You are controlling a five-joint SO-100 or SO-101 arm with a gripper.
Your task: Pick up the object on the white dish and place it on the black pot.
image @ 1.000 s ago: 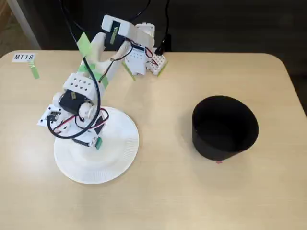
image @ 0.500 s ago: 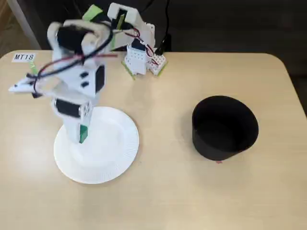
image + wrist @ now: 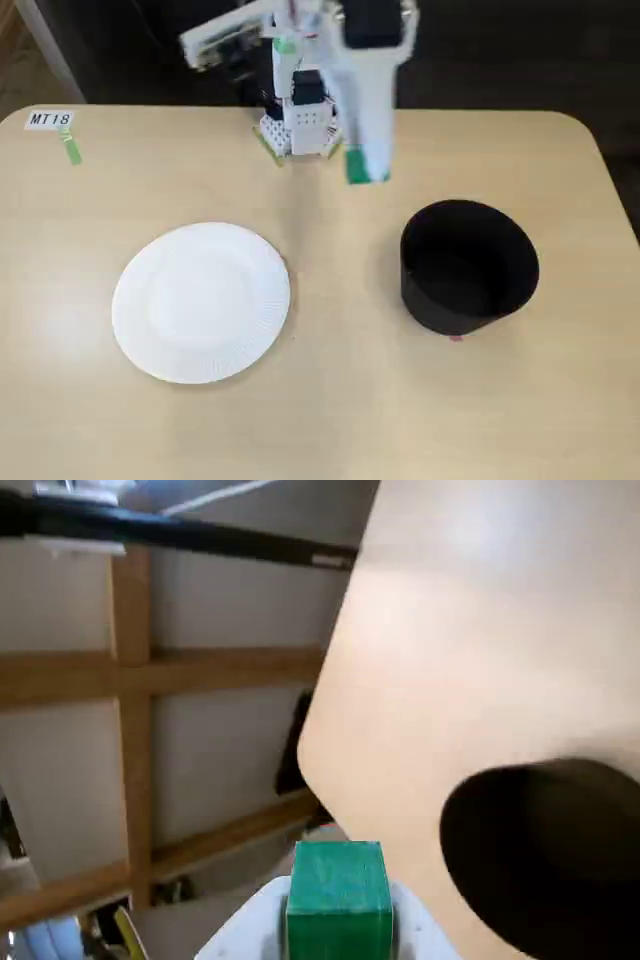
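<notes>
- The bench (image 3: 330, 400) was a pale wooden top, bare across most of its surface in the fixed view.
- The white dish (image 3: 201, 301) lay flat on the left of that view with nothing on it, so the pick-up part of the task looked done.
- The black pot (image 3: 468, 266) stood upright on the right, well apart from the dish, its mouth open and dark; in the wrist view its opening (image 3: 545, 860) showed low and to the right.
- The arm (image 3: 365, 70) was raised above the far edge of the bench, blurred in the fixed view, so its exact pose was hard to read.
- The fingers (image 3: 340, 925) were pinching the green cube (image 3: 338, 898) from both sides, and it sat square between the white tips in the wrist view; in the fixed view it (image 3: 358, 166) hung in the air, up and left of the pot and not yet over its mouth.
- Risk, as a judgement: letting go too early would drop the cube on the bench beside the pot, since it was short of the rim.
- A fast swing could loosen so small a cube in the pinch.
- Coming in low could knock the pot's near wall and shift it.
</notes>
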